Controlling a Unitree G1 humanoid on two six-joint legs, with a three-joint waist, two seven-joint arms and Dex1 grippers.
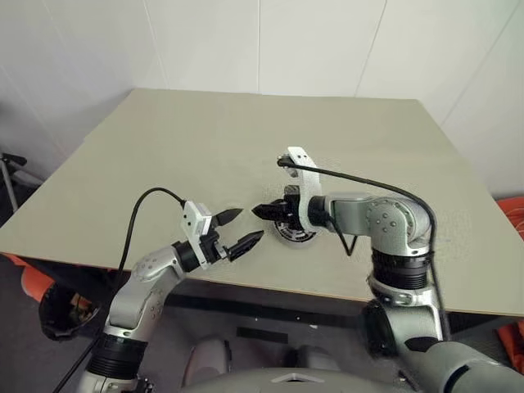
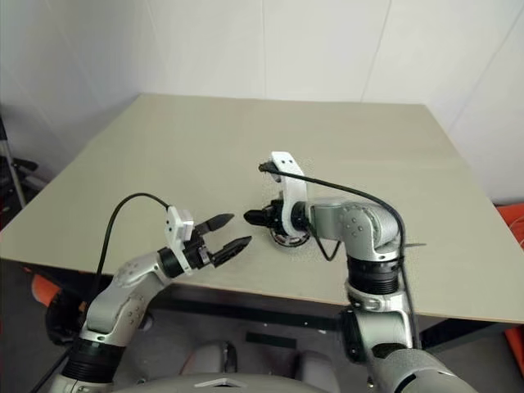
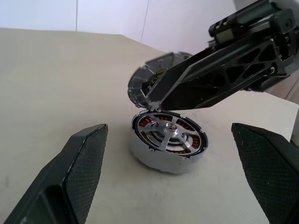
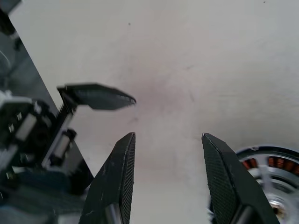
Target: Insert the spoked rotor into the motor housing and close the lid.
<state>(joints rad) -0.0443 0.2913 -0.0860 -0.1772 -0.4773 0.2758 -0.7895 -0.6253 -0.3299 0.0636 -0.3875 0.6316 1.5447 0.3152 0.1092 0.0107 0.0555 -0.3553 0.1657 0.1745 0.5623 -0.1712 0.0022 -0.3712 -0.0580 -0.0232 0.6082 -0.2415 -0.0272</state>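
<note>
At the near edge of the counter (image 1: 205, 139), my left tool (image 1: 250, 224) hangs level with its two black fingers spread wide and nothing between them, pointing toward 3 o'clock. My right tool (image 4: 168, 136) reaches in from the 3 o'clock side, tilted downward, its tips aimed toward 9 o'clock and facing the left tool across a small gap. Its fingers stand partly apart, narrower than the left pair, and they hold nothing: between them I see bare counter.

Just beside the left tool, at about 3 o'clock from it, the motor housing (image 3: 154, 158) rests flat on the counter, under the right tool's fingers. The spoked rotor (image 3: 170, 135) is already seated inside it, silver spokes and hub facing up, with the copper windings showing through the gaps between the spokes.

On the far side of the housing from my left tool is the lid (image 3: 140, 86), a grey ribbed disc, largely hidden behind a finger of the right tool. It is not on the housing. Whether it lies flat or leans, and whether it touches the housing, I cannot tell.
</note>
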